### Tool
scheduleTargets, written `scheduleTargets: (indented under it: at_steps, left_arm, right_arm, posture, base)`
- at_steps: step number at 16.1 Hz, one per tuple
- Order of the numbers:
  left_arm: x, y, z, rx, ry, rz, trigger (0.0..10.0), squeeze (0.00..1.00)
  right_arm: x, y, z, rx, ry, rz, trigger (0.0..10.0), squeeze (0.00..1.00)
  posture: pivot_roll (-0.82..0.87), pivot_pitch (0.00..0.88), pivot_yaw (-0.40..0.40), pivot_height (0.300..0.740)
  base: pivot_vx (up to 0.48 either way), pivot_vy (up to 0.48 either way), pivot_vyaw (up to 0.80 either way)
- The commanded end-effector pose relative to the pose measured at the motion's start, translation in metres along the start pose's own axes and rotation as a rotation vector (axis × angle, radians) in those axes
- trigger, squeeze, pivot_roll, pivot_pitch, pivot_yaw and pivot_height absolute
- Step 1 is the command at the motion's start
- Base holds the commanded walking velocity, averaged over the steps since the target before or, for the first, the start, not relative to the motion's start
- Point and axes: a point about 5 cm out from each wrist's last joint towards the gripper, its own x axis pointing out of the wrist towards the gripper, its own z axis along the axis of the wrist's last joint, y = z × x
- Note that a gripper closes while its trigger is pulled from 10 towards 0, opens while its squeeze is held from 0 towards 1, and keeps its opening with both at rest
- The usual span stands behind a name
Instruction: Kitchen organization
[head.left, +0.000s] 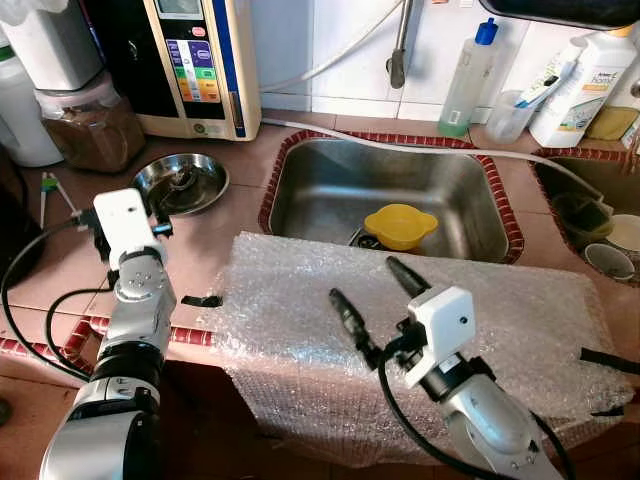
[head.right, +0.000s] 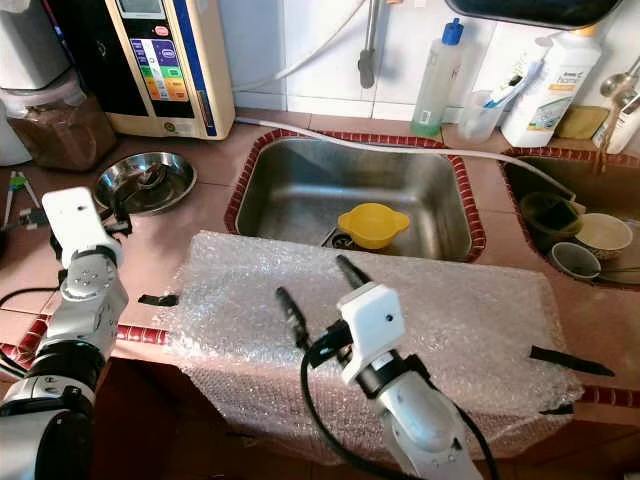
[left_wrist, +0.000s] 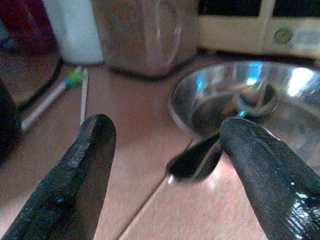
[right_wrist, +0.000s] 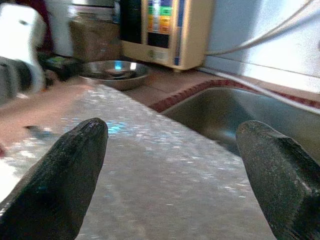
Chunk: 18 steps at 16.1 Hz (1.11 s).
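Nothing tidied yet, I'd say | left gripper (left_wrist: 165, 150) spread empty just short of steel bowl (head.left: 181, 182) | right gripper (head.left: 378, 290) spread over bubble wrap (head.left: 500, 330) | yellow bowl (head.left: 401, 226) beyond it in sink (head.left: 330, 180)

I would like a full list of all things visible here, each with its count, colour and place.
Steel bowl: one, silver, counter left of sink.
Sink: one, steel, centre.
Small bowl: one, yellow, inside the sink.
Bubble wrap: one sheet, clear, taped over the counter edge.
Water machine: one, cream, back left.
Jar: one, brown contents, beside the machine.
Bottle: one, clear, blue cap, behind sink.
Left gripper: open, near steel bowl.
Right gripper: open, above bubble wrap.
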Motion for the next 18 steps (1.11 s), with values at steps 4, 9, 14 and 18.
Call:
scheduleTargets:
  at_steps: [4, 9, 14, 18]
  left_arm:
    - [-0.001, -0.012, -0.011, -0.148, 0.106, -0.01, 10.0, 0.0]
    - [0.0, -0.022, -0.007, -0.28, 0.115, -0.058, 4.9, 0.0]
    - [0.002, -0.024, -0.002, -0.364, 0.102, -0.072, 0.0, 0.0]
    - [0.003, -0.02, 0.001, -0.381, 0.079, -0.058, 0.0, 0.0]
  right_arm:
    - [0.0, 0.01, 0.012, 0.028, -0.028, 0.065, 10.0, 0.11]
    - [-0.002, 0.01, 0.011, 0.026, -0.007, 0.08, 10.0, 0.12]
    - [-0.002, 0.008, 0.009, 0.02, 0.008, 0.077, 10.0, 0.12]
    - [0.0, 0.01, 0.01, 0.035, -0.003, 0.098, 10.0, 0.11]
  posture:
    - [0.02, 0.074, 0.022, 0.74]
    - [0.01, 0.071, 0.016, 0.74]
    - [0.02, 0.074, 0.01, 0.74]
    - [0.03, 0.073, 0.008, 0.74]
  base:
    - [0.0, 0.0, 0.0]
    - [0.0, 0.0, 0.0]
    - [0.0, 0.0, 0.0]
    - [0.0, 0.0, 0.0]
